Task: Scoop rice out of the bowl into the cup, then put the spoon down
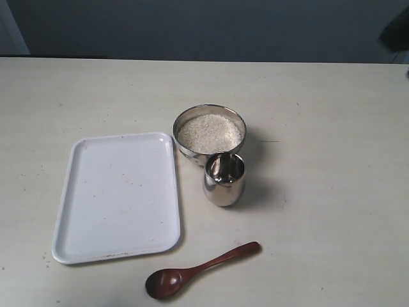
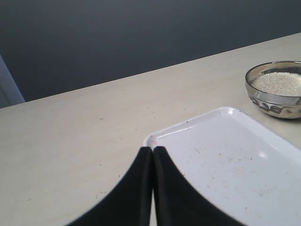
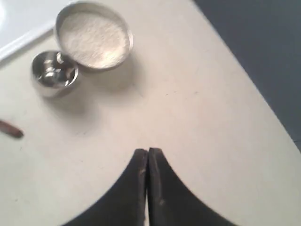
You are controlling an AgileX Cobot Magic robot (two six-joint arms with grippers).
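Note:
The steel bowl (image 1: pixel 209 135) sits mid-table, filled with off-white rice (image 1: pixel 209 133). Just in front of it stands the steel cup (image 1: pixel 223 179), almost touching the bowl. The dark wooden spoon (image 1: pixel 198 269) lies near the table's front edge, its oval bowl to the left. Only my right gripper shows in the exterior view. My left gripper (image 2: pixel 153 149) is shut and empty above the tray's corner, with the bowl (image 2: pixel 276 88) far off. My right gripper (image 3: pixel 148 151) is shut and empty over bare table, away from the bowl (image 3: pixel 93 34), the cup (image 3: pixel 54 73) and the spoon's handle tip (image 3: pixel 11 129).
A white rectangular tray (image 1: pixel 117 196) lies left of the bowl and cup, also in the left wrist view, tray (image 2: pixel 230 160). A dark wall runs behind the table's far edge (image 1: pixel 204 60). My right gripper shows at the far right.

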